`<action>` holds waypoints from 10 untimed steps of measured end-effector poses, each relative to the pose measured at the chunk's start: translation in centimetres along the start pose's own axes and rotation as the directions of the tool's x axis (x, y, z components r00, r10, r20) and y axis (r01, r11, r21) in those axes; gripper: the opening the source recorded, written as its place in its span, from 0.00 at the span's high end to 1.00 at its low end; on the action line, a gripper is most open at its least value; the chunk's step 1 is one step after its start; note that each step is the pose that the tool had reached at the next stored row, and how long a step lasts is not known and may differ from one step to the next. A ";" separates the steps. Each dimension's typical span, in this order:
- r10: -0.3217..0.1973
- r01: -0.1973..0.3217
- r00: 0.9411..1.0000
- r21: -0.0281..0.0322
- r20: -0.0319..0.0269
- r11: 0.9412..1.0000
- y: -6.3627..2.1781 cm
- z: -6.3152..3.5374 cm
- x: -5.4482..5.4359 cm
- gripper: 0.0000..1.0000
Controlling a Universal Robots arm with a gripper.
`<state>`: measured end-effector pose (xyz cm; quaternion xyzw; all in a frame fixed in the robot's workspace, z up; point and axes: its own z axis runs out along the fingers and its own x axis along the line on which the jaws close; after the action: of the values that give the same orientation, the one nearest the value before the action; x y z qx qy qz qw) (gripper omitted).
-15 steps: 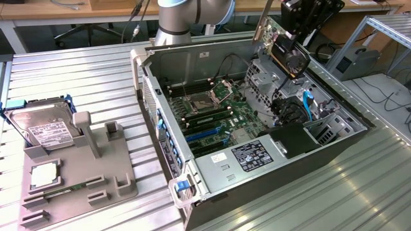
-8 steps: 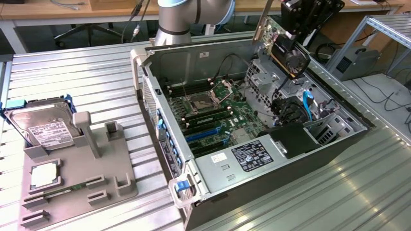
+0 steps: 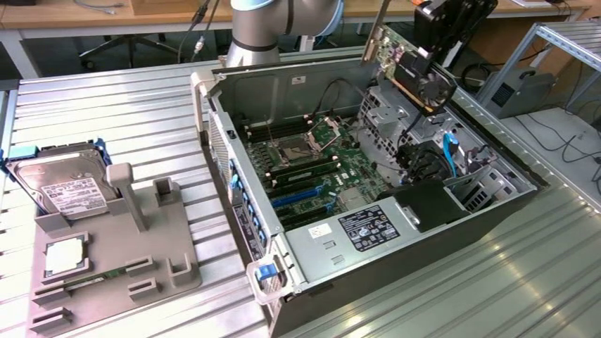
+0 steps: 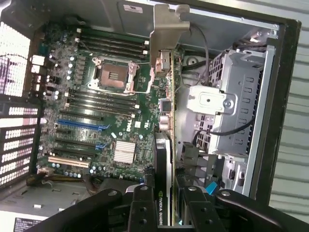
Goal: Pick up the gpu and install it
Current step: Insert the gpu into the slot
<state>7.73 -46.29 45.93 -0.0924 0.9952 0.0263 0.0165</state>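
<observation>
**Status: pick-up complete, installation not complete.**

1. Gripper. The gripper (image 3: 440,51) is positioned above the far end of the computer case (image 3: 488,211), over its open side. The jaws are drawn in narrow and clamp the gpu (image 3: 423,81) across its thin faces. In the wrist view the two black fingers (image 4: 142,205) bear on either side of the card.

2. Task item. The gpu hangs clear of the case, above its rim, and touches nothing except the gripper. It is held on edge and tilted. Its silver end bracket (image 4: 166,34) points toward the rear wall of the case. In the wrist view the card's edge runs over the strip between the motherboard (image 4: 106,96) and the drive cage (image 4: 227,111) inside the case.

3. Work done. The gpu is lifted and carried to the case.

4. Work left. The card is not seated. The expansion slots (image 4: 79,124) on the motherboard inside the case are unoccupied, and the card is well above them. Judged from this, lowering, alignment with a slot and seating remain.

5. Other parts. A hard drive (image 3: 61,186) rests in a grey holder (image 3: 122,260) outside the case, on the exterior view's left of it.
</observation>
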 end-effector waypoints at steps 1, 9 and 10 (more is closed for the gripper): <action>-0.034 0.034 0.999 -0.001 -0.002 0.999 0.00 0.01 0.0 0.73; -0.219 0.219 0.976 -0.007 -0.011 0.976 0.00 0.03 0.0 0.73; -0.240 0.240 0.971 -0.008 -0.012 0.971 0.00 0.03 0.0 0.73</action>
<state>7.73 -46.29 45.91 -0.2123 0.9768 0.0266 0.0130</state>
